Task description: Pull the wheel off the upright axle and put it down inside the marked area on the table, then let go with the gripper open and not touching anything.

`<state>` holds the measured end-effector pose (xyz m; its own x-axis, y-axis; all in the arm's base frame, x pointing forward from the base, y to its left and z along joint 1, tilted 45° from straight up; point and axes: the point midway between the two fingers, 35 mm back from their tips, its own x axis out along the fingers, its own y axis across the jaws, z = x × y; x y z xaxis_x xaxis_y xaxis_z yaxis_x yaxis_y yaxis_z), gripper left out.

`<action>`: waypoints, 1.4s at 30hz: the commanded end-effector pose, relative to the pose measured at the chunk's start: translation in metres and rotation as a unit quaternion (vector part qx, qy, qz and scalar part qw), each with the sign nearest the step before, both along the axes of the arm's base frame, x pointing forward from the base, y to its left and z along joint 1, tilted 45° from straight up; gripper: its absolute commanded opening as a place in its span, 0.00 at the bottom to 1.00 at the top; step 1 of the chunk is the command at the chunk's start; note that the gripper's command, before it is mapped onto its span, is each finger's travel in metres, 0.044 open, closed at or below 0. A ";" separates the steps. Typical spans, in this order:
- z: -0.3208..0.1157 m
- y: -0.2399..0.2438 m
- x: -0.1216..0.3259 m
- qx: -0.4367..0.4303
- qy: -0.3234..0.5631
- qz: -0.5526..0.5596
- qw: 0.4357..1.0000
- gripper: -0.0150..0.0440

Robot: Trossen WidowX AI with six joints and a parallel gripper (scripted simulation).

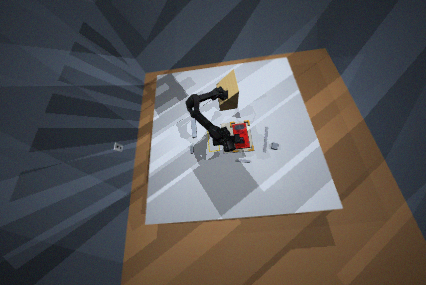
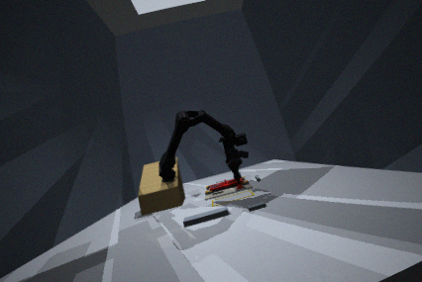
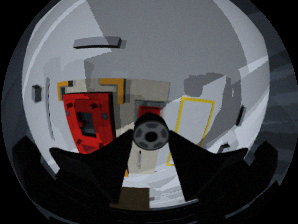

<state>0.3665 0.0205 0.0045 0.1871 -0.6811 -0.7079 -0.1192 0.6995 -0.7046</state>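
Because the wheel (image 3: pixel 150 133) must come off its axle before it can go to the yellow-marked area (image 3: pixel 193 121), the gripper (image 3: pixel 150 152) pinches it between its jaws, low beside the red fixture (image 3: pixel 87 121).

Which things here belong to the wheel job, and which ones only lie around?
For the job:
- gripper, shut on the wheel
- yellow marked area
- red fixture

Just lying about:
- dark bar
- small grey block
- tan box under the arm's base
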 end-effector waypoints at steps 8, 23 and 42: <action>0.003 0.003 -0.001 0.000 -0.001 -0.001 1.000 0.25; 0.006 0.006 -0.002 0.000 -0.002 0.000 1.000 0.25; 0.045 0.009 -0.015 -0.001 0.001 0.002 1.000 0.25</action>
<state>0.3528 0.0356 0.0416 0.1844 -0.6824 -0.7073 -0.1257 0.6974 -0.7056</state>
